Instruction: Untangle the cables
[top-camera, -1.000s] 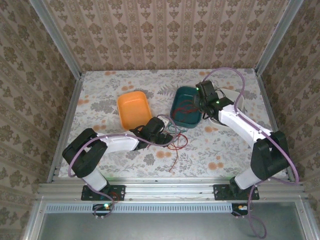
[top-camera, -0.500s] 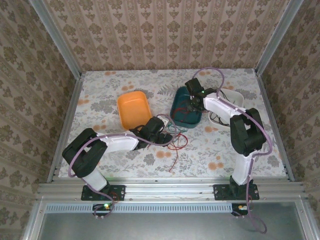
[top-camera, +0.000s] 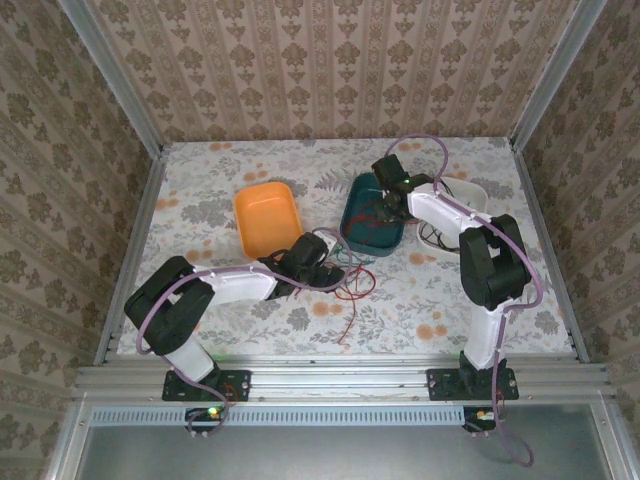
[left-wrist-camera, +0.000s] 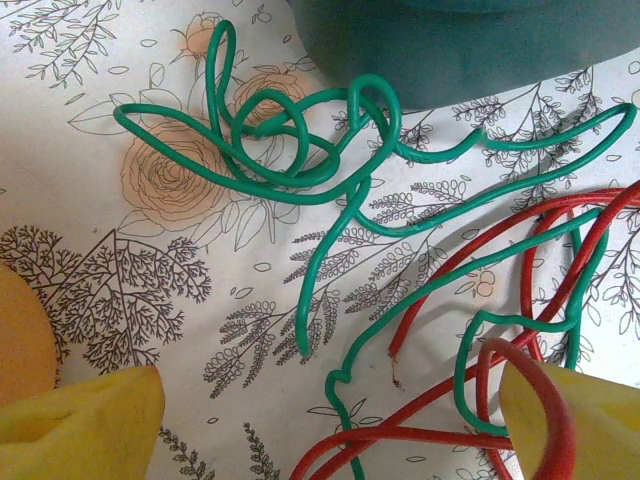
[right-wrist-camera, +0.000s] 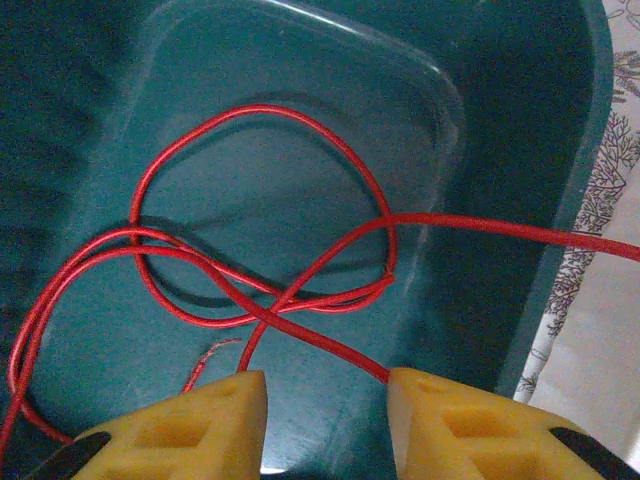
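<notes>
At the near edge of the table (top-camera: 200, 190) the two arms are fixed side by side. The left arm lies low across the cloth and reaches toward the middle, where its gripper (left-wrist-camera: 330, 375) stands wide open just above the tangle. In the left wrist view its yellow fingers (left-wrist-camera: 85, 425) are far apart at the two lower corners, and they clamp nothing. A loop of the red cable (left-wrist-camera: 556, 415) passes in front of the right-hand finger, but I cannot tell whether it touches it. Between the fingers and a little further, the green cable (left-wrist-camera: 306, 330) lies on the flowered cloth. It crosses the red one in several places and makes a small knot of loops just before the wall of the teal tray (top-camera: 360, 238). To the left of this tray, and apart from it, the orange tray (top-camera: 262, 192) sits on the table. The right arm bends over the teal tray, and the right gripper (right-wrist-camera: 325, 378) hangs inside it, its jaws partly open with a clear gap. Another length of red cable lies in loose crossing loops on the tray floor. One strand runs down to the gap, beside the right-hand finger, and another goes out over the tray wall. A white tray (top-camera: 468, 192) stands further right, near the teal one.
</notes>
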